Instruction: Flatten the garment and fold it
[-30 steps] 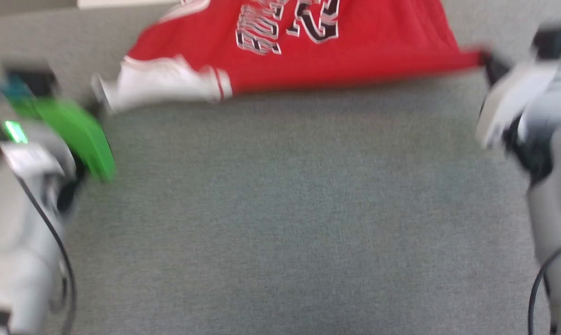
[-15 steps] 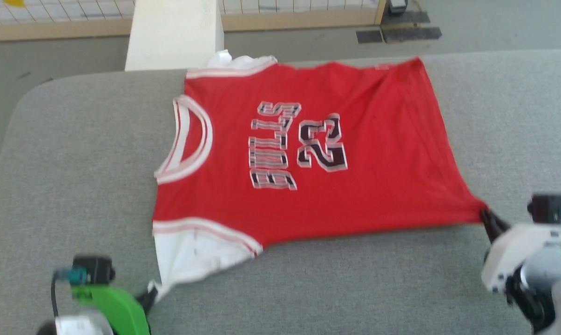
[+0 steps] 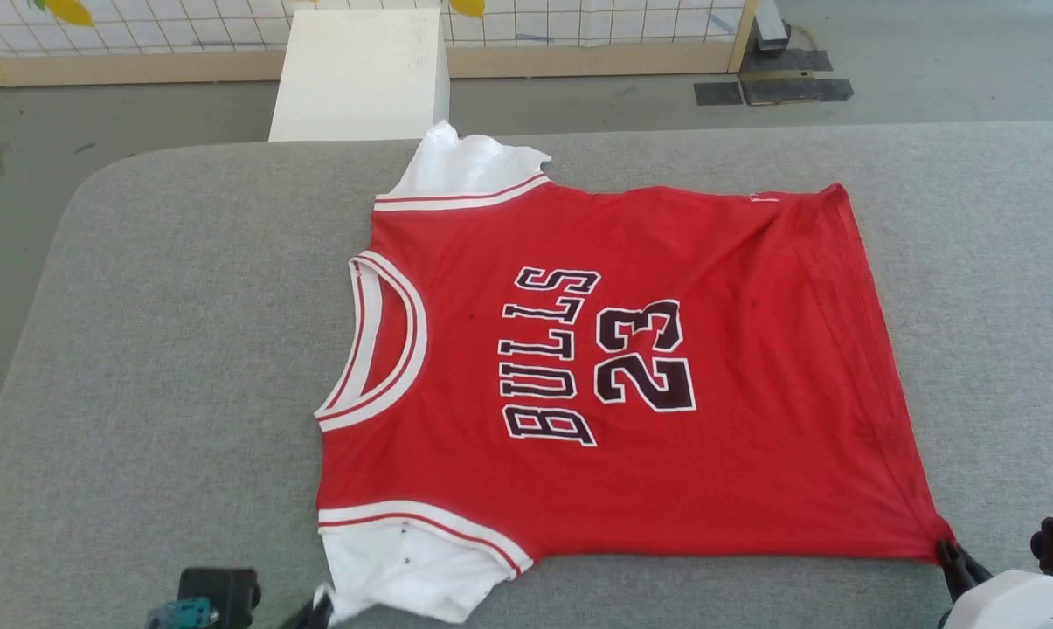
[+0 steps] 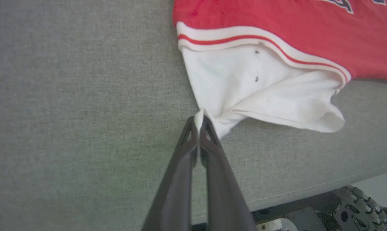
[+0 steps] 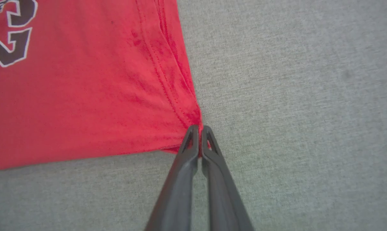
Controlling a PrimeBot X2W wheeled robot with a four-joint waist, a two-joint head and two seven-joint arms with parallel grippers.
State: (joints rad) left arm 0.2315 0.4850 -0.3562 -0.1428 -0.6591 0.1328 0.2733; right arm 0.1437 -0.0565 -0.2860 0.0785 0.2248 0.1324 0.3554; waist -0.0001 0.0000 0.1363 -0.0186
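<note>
Head view: got the garment (image 3: pixel 578 376) lying flat on the grey woven pad (image 3: pixel 185 349), nearer its far edge, long axis left-right, collar left, hem right, red knit with black white-edged BULLS 23 turned sideways. Left wrist view: left gripper (image 4: pixel 198 123) pinched tight on the rumpled near white sleeve (image 4: pixel 260 86). Right wrist view: right gripper (image 5: pixel 199 130) clamped on the near red hem corner (image 5: pixel 188 117), cloth drawn to a point.

The garment (image 3: pixel 631 367) reads "BULLS" and "23" in black, white-outlined print
</note>
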